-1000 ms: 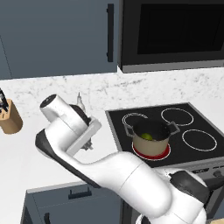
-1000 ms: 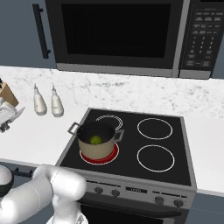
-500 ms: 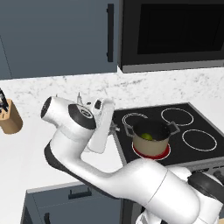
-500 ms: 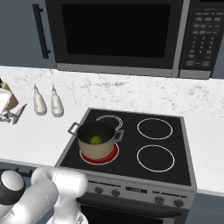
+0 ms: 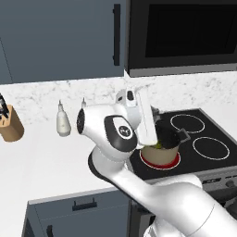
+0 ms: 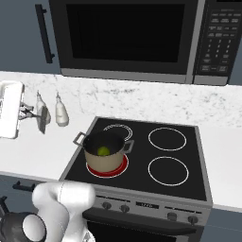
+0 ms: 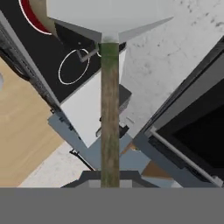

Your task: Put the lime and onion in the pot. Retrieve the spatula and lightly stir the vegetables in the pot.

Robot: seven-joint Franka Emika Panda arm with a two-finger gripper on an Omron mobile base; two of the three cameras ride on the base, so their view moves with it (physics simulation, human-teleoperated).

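Note:
The spatula (image 7: 109,109) is clamped in my gripper (image 7: 109,180), which is shut on its thin handle. Its light-grey blade (image 7: 105,15) points away from the hand. In the right base view my gripper (image 6: 27,112) hangs over the counter left of the stove, and the spatula blade (image 6: 43,120) reaches toward the pot (image 6: 106,158). The tan pot stands on the front left burner, which glows red. The green lime (image 6: 103,151) lies inside it. The onion is hidden. In the left base view the arm covers part of the pot (image 5: 162,153).
Two white bottles (image 6: 60,111) stand on the counter just behind the spatula blade. A knife block (image 5: 10,122) sits far left. The black stove top (image 6: 168,170) has three unlit burners. A microwave (image 6: 127,38) hangs low above the stove.
The arm has swung from the left counter toward the stove with the spatula in its grip. The hand has come into the right base view from its left edge. The pot has not moved.

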